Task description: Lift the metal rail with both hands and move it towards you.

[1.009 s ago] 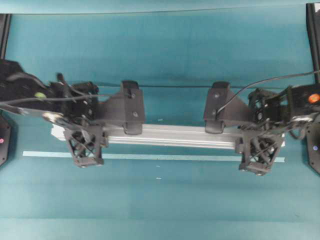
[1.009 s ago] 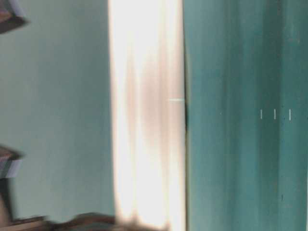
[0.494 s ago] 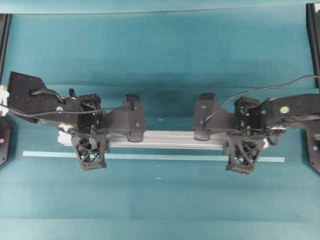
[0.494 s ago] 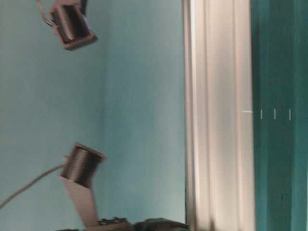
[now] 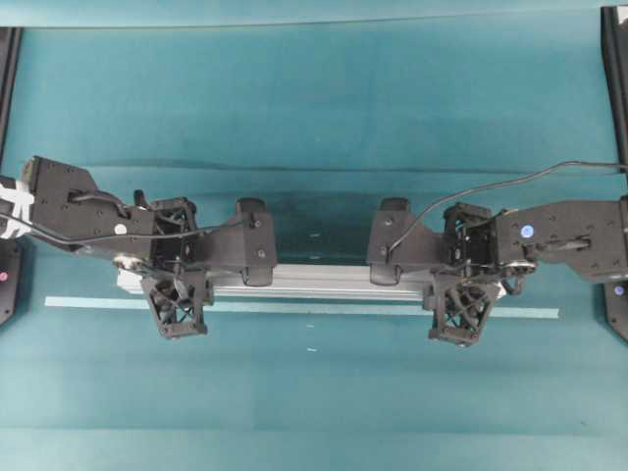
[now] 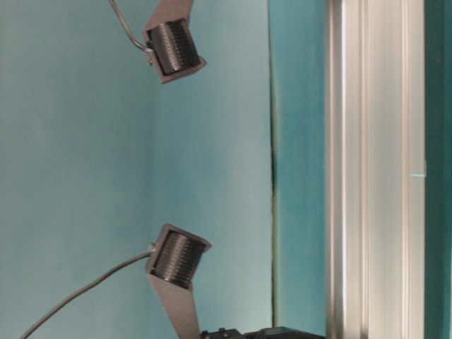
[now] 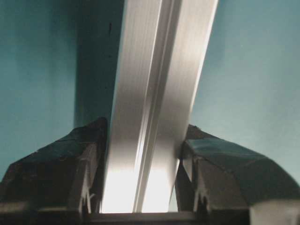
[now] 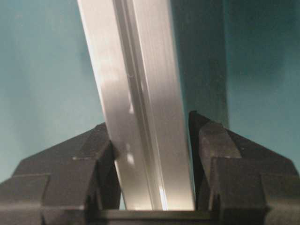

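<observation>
The metal rail (image 5: 324,280) is brushed silver with lengthwise grooves; the table (image 5: 314,108) is teal, crossed by a pale-blue tape strip (image 5: 324,310).

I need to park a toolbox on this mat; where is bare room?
Bare mat lies below the pale-blue tape strip and above the metal rail. The middle band is crowded: both claws, left and right, clamp the rail.

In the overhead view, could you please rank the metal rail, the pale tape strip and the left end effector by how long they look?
1. Tape strip, longest.
2. Metal rail.
3. Left end effector, shortest.
</observation>
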You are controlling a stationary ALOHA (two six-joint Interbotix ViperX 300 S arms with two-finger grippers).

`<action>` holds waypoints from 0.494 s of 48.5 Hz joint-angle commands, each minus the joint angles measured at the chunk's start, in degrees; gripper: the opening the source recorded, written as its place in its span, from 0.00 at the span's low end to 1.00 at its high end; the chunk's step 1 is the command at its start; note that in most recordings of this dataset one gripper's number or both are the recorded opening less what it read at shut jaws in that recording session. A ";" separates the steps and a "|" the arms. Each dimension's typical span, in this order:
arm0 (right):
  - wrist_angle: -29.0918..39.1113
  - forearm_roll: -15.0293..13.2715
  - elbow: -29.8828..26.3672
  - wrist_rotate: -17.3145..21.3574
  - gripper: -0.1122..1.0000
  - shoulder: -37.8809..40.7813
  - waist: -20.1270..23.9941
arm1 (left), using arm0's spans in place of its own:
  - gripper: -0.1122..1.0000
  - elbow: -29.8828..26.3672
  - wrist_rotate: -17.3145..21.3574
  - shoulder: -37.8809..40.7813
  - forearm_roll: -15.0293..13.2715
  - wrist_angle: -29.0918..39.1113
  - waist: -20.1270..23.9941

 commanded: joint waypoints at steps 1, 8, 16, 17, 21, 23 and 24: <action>-0.79 0.26 -0.26 1.76 0.46 0.44 -2.11 | 0.38 -0.44 -2.90 -0.35 -0.26 -1.32 0.26; -0.97 0.26 -0.26 1.76 0.46 0.88 -2.02 | 0.38 -0.70 -3.25 -0.09 -0.26 -1.49 0.26; -1.41 0.26 -0.26 1.76 0.46 1.14 -2.11 | 0.38 -0.70 -3.87 -0.09 -0.26 -2.29 0.18; -1.41 0.35 -0.18 1.76 0.46 1.14 -2.02 | 0.38 -0.70 -3.87 -0.09 -0.26 -2.37 0.18; -1.58 0.26 -0.09 1.76 0.46 1.32 -2.02 | 0.38 -0.70 -3.87 0.00 -0.35 -2.64 0.18; -1.58 0.26 -0.09 1.76 0.46 1.41 -2.11 | 0.38 -0.70 -3.78 0.00 -0.26 -2.72 0.18; -1.67 0.35 -0.09 1.76 0.46 1.49 -2.02 | 0.38 -0.70 -3.78 0.00 -0.26 -2.72 0.18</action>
